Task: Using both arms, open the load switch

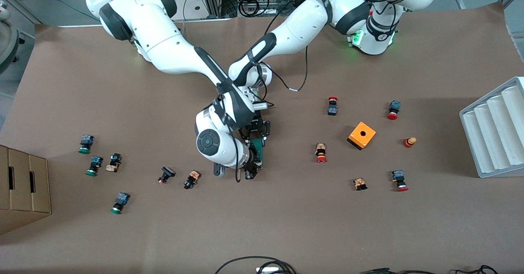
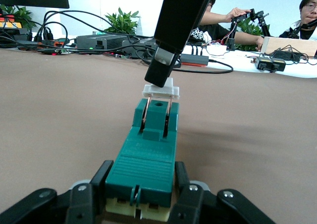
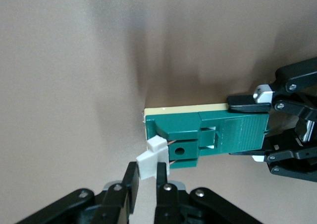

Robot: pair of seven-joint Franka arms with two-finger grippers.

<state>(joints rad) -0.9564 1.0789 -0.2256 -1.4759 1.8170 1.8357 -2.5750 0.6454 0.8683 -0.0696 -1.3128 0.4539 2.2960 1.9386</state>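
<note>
Brown paper covered the table, and the load switch was near its middle, well apart from the orange box, toward the right arm's end of the table from it. Both grippers met at the switch. The left gripper was closed on one end of the dark-green body, with one black finger on each side of it. The right gripper was closed on the white tab at the opposite end, and the tab stood a little out of the green body on two thin copper-coloured pins. In the right wrist view the switch was held up off the paper, with a pale strip along one long edge. No brand, label or writing could be read on the switch, and the fine ribbed surface of its body showed no letters. Small pushbuttons with red caps lay around the orange box, and others with green caps lay much farther from it, toward the right arm's end, near a cardboard box. A white ribbed tray stood at the table edge toward the left arm's end from the orange box.
</note>
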